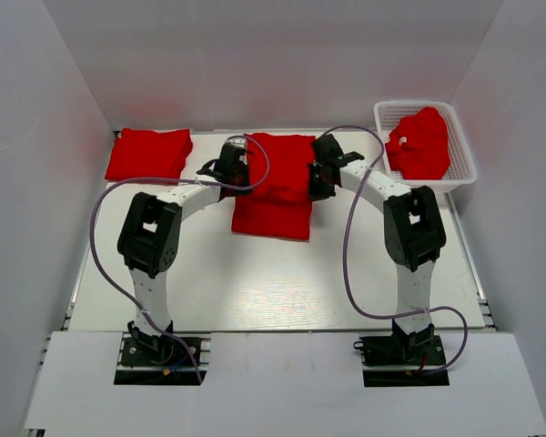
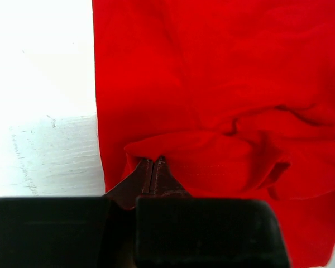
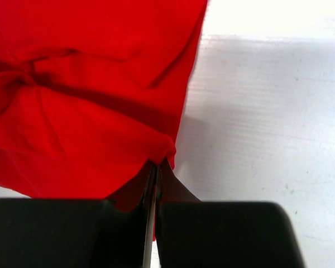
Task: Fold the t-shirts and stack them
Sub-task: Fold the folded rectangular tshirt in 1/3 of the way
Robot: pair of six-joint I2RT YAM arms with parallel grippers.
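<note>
Left gripper and right gripper are pinching opposite edges of middle t-shirt.
Folded t-shirt is lying far left; crumpled t-shirt is sitting in basket.

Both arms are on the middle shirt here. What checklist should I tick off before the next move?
1. Pinch of left gripper on the middle t-shirt edge: ok, shut on cloth.
2. Pinch of right gripper on the opposite edge: ok.
3. Cloth between the grips smooth: not ok, bunched.
4. Each pinch holds every layer: cannot tell.
5. The folded t-shirt lies apart at back left: ok.
6. The basket emptied: not ok, a crumpled t-shirt is inside.
</note>
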